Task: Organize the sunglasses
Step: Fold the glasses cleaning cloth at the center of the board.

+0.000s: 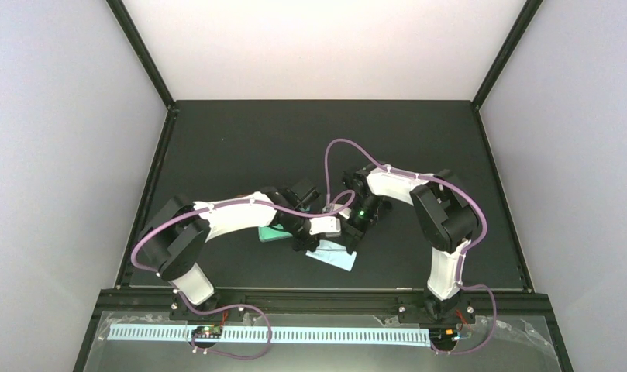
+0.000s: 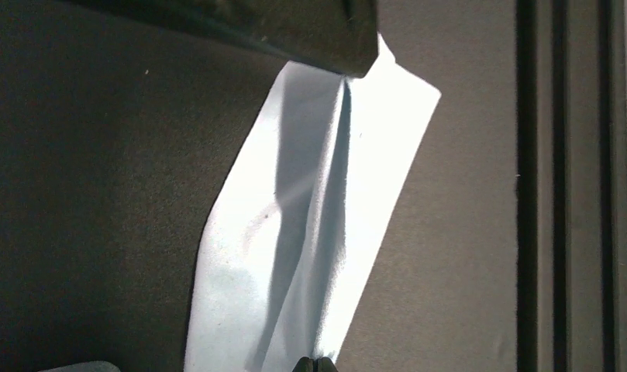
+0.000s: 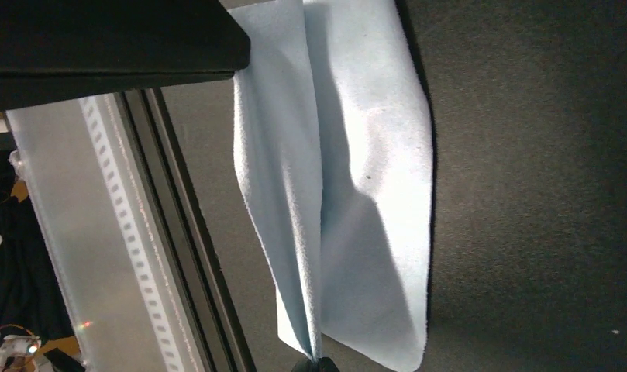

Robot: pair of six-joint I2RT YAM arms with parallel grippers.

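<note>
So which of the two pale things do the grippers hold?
The light blue cloth: the left gripper and the right gripper each pinch it. The teal thing lies apart, ungripped.

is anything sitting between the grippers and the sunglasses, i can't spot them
No sunglasses show in any view, so the path can't be judged. The cloth is in the way: left gripper and right gripper are each shut on an end of it.
</note>
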